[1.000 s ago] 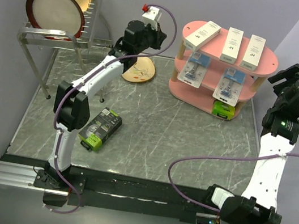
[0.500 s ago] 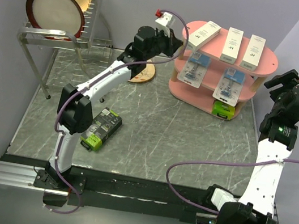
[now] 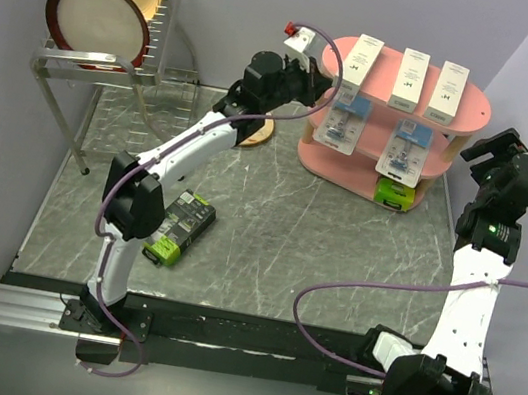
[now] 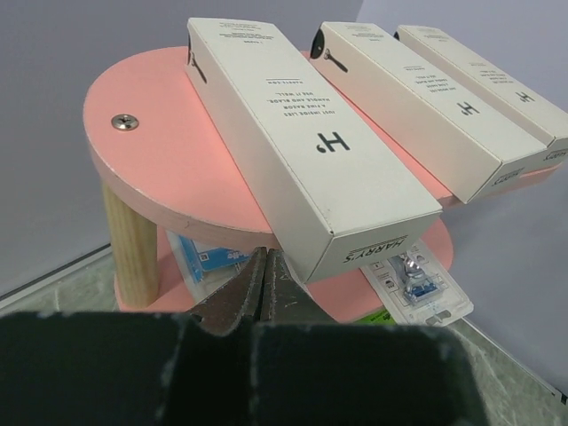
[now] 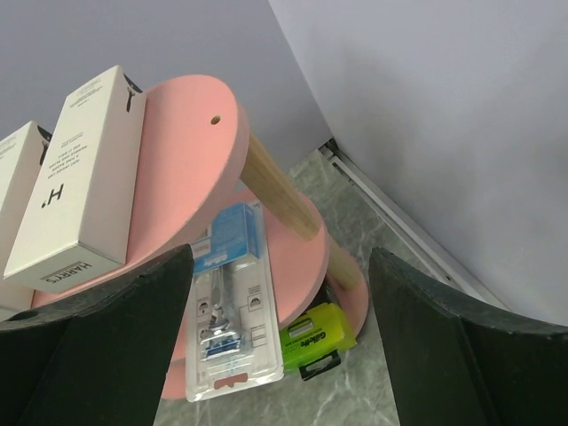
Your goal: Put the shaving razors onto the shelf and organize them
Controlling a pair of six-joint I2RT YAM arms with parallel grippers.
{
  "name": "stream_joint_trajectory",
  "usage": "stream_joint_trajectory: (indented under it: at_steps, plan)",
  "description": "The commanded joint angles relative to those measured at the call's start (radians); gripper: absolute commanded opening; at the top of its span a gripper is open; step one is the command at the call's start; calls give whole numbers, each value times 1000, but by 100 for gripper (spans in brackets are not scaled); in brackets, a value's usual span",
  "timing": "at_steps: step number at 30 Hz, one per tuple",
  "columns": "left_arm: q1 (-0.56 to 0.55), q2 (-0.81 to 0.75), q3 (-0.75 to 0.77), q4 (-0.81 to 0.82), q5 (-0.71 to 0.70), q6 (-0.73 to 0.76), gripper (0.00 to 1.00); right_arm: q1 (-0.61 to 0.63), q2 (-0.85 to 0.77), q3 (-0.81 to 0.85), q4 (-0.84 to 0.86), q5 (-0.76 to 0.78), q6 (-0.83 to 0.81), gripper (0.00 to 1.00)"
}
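The pink shelf [image 3: 471, 113] stands at the back right. Three white boxes [image 3: 359, 59] lie on its top board. Two blue-white blister cards [image 3: 339, 121] lean on the middle tier. A lime-green box [image 3: 395, 192] sits on the bottom tier. Another black-and-green box [image 3: 178, 226] lies on the table by the left arm. My left gripper [image 3: 320, 84] is shut and empty at the shelf's left end. In the left wrist view its tips [image 4: 263, 259] sit just under the near end of the leftmost white box [image 4: 302, 151]. My right gripper [image 5: 282, 257] is open and empty, off the shelf's right end.
A wire dish rack with two plates [image 3: 101, 18] stands at the back left. A small wooden plate [image 3: 252, 133] lies on the table behind the left arm. Walls close the back and right side.
My left gripper has moved right to the shelf's left end. The leftmost white box, skewed before, now lies straighter beside the other two. The right arm shifted slightly.
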Motion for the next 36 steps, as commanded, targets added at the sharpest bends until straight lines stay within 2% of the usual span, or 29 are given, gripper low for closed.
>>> stream_joint_trajectory:
  at_steps: [1,4,6,7,8,9,11,14,22,36]
  plan:
    - [-4,-93,-15,4,-37,-2,1,-12,-26,-7,24,-9,14,87]
    - [-1,-148,-58,-39,-68,18,1,-15,-30,-5,24,-7,8,87]
    - [17,-202,-179,-33,-39,24,1,-15,-36,-7,33,-33,-18,87]
    - [28,-266,-231,-15,13,24,1,-15,-41,-11,41,-46,-28,87]
    - [51,-300,-345,13,62,21,1,-15,-45,-14,49,-53,-34,87]
    - [62,-331,-398,89,104,29,1,-15,-49,-19,56,-69,-40,87]
    - [66,-381,-460,110,203,64,1,-15,-42,-22,57,-70,-35,87]
    - [65,-351,-385,58,254,95,1,-15,-26,-19,53,-81,-15,87]
    - [40,-230,-210,62,262,66,1,-15,7,-1,63,-102,2,87]
    - [5,-69,-41,95,231,4,1,-12,25,1,83,-139,-3,87]
